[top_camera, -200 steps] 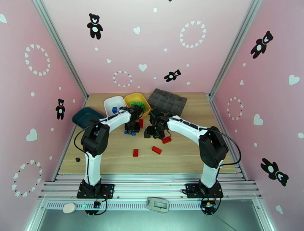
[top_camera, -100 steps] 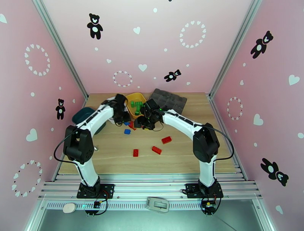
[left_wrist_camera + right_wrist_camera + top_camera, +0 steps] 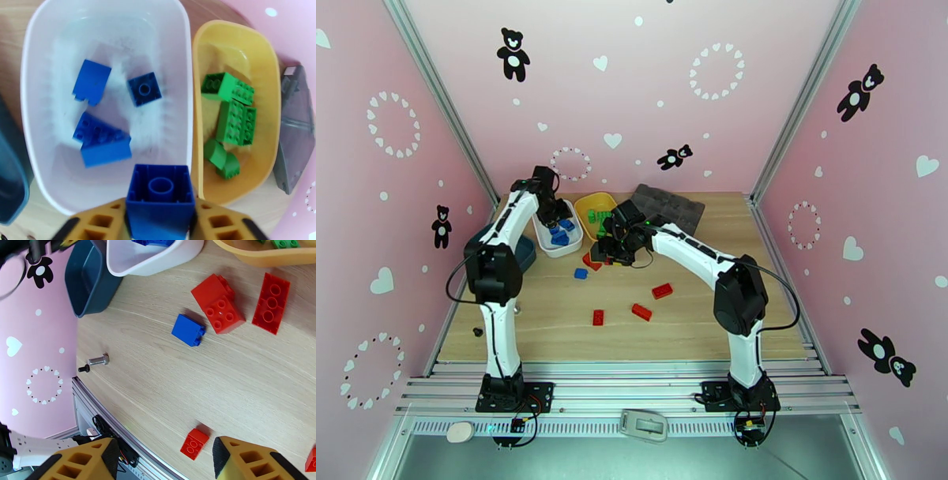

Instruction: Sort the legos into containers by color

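In the left wrist view my left gripper (image 3: 160, 211) is shut on a blue brick (image 3: 160, 199), held above the near rim of the white tray (image 3: 185, 79). Four blue bricks (image 3: 102, 138) lie inside that tray. The yellow tray (image 3: 272, 98) to its right holds several green bricks (image 3: 233, 114). From above, the left gripper (image 3: 553, 211) hovers over the white tray (image 3: 545, 241). My right gripper (image 3: 166, 461) is open and holds nothing, above a loose blue brick (image 3: 189, 330) and red bricks (image 3: 217, 303) on the wood. The teal tray (image 3: 523, 251) sits left of the white one.
A dark grey organizer box (image 3: 667, 205) lies at the back right of the trays. Red bricks (image 3: 641, 312) are scattered across mid-table. A metal bolt (image 3: 96, 361) lies near the table's left edge. The right gripper (image 3: 604, 246) hangs just in front of the yellow tray (image 3: 588, 207).
My left arm swung from mid-table back and left, carrying the blue brick over the white tray. My right gripper moved back and left toward the trays.
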Available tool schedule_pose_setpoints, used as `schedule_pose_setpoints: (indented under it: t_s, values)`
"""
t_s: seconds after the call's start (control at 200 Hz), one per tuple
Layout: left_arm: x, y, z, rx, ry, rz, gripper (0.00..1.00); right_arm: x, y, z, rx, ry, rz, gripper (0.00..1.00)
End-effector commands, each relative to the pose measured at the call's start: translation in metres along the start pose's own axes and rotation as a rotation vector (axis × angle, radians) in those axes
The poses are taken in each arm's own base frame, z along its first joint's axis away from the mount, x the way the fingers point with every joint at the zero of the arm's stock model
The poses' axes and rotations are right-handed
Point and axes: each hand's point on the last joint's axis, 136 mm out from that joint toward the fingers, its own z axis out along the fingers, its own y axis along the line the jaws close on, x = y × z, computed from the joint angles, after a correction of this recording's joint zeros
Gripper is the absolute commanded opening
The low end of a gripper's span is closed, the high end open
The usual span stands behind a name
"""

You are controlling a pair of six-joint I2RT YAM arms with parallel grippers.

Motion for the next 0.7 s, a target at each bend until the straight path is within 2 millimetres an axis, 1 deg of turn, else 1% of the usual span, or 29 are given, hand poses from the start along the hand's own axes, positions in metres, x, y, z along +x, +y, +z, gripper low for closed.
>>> schedule_pose_setpoints:
  t_s: [0.0,0.06,0.09,0.145,0.265,0.415,0.531,0.631,0.696]
  values:
    - [0.004,0.001,-0.009,-0.017,0.019,-0.004,0.58,0.005,-0.002,-0.014,0.034,-0.008,-0.015,0.68]
    - [0.006,0.002,-0.012,-0.022,0.015,-0.001,0.67,0.008,-0.005,-0.015,0.042,-0.008,-0.013,0.68]
    - [0.007,0.002,-0.015,-0.021,0.01,0.0,0.69,0.009,-0.006,-0.015,0.046,-0.007,-0.012,0.69]
    - [0.012,0.005,-0.019,-0.028,0.008,0.005,0.72,0.011,-0.009,-0.016,0.05,-0.008,-0.009,0.69]
    - [0.026,0.01,-0.031,-0.039,-0.007,0.02,0.72,0.016,-0.015,-0.016,0.069,-0.001,-0.005,0.69]
    - [0.059,0.014,-0.039,-0.06,-0.005,0.076,0.76,0.022,-0.024,-0.012,0.092,0.017,0.009,0.69]
    - [0.089,0.019,-0.039,-0.085,0.011,0.126,0.78,0.027,-0.029,-0.009,0.1,0.031,0.013,0.69]
    - [0.115,0.021,-0.035,-0.093,0.031,0.17,0.8,0.03,-0.032,-0.008,0.104,0.036,0.011,0.69]
    - [0.132,0.025,-0.029,-0.099,0.051,0.198,0.81,0.033,-0.035,-0.007,0.108,0.042,0.01,0.71]
